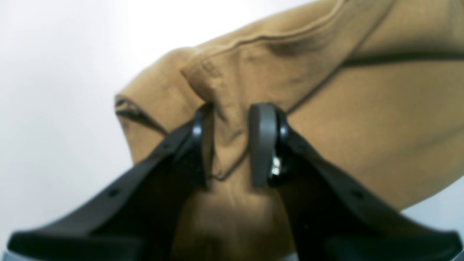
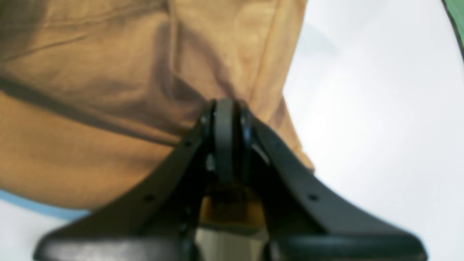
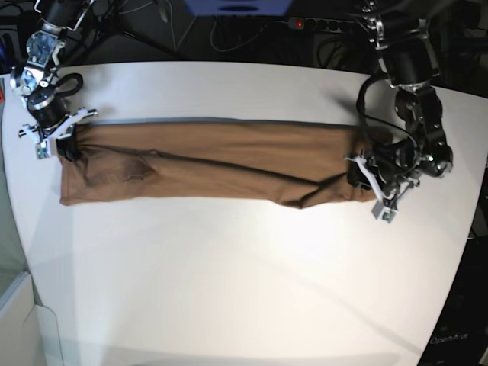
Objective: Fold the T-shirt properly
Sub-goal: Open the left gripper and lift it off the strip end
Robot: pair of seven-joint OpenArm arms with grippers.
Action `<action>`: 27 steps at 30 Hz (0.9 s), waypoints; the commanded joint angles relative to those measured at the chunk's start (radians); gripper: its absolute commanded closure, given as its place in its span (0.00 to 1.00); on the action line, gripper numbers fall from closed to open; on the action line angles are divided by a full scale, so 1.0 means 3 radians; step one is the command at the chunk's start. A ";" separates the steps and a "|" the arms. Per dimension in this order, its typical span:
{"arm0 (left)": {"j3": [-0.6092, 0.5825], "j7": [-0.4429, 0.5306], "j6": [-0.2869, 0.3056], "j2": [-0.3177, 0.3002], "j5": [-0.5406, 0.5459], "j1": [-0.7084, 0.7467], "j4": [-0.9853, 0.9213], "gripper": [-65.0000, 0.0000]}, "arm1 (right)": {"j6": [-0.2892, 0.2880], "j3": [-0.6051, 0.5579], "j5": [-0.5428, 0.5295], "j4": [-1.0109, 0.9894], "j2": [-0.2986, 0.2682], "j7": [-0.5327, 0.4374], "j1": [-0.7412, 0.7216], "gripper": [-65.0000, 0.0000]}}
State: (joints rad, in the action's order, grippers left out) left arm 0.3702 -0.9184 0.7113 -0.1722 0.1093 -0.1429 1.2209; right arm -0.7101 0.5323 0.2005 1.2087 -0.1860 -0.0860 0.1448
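Observation:
The tan-brown T-shirt [image 3: 213, 162] lies stretched in a long narrow band across the white table [image 3: 244, 274] in the base view. My left gripper [image 1: 232, 141] is shut on a bunched fold of the T-shirt [image 1: 326, 90] at the band's right end, seen on the right in the base view. My right gripper [image 2: 227, 123] is shut on the T-shirt [image 2: 90, 108] at the band's left end, seen on the left in the base view. Fabric runs taut between the two grips, with a dark crease along it.
Cables and a power strip [image 3: 316, 24] lie beyond the table's far edge. A white bin [image 3: 23, 324] stands at the lower left. A thin blue strip [image 2: 36, 207] shows under the cloth in the right wrist view.

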 commanded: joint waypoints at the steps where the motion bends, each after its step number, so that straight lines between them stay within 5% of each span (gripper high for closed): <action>1: -0.0019 -0.0296 -0.0044 0.0050 -0.0275 0.0024 -0.0088 0.75 | 0.0040 0.0018 0.0081 0.0014 -0.0073 0.0131 -0.0020 0.96; 9: -0.0014 -0.0342 -0.0044 0.0075 -0.0249 -0.0058 0.0009 0.75 | 0.0040 0.0018 0.0081 0.0009 -0.0068 0.0151 0.0011 0.96; 13: -0.0019 -0.0547 -0.0044 0.0029 0.0068 0.0054 0.0234 0.75 | 0.0040 0.0018 0.0076 0.0009 -0.0068 0.0146 0.0016 0.96; 22: -0.0014 -0.0900 -0.0044 -0.0456 0.0994 0.0407 0.0930 0.75 | 0.0040 0.0018 0.0076 0.0009 -0.0012 0.0146 0.0016 0.96; 27: 0.0277 -0.0900 -0.0044 -0.0569 0.1127 0.0412 0.0914 0.75 | 0.0040 0.0013 0.0076 0.0009 0.0029 0.0136 0.0011 0.96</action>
State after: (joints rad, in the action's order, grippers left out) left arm 0.4465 -1.1980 0.6994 -0.3267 0.4320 -0.0059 1.4799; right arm -0.6956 0.5354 0.1959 1.2087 -0.1684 -0.0860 0.1471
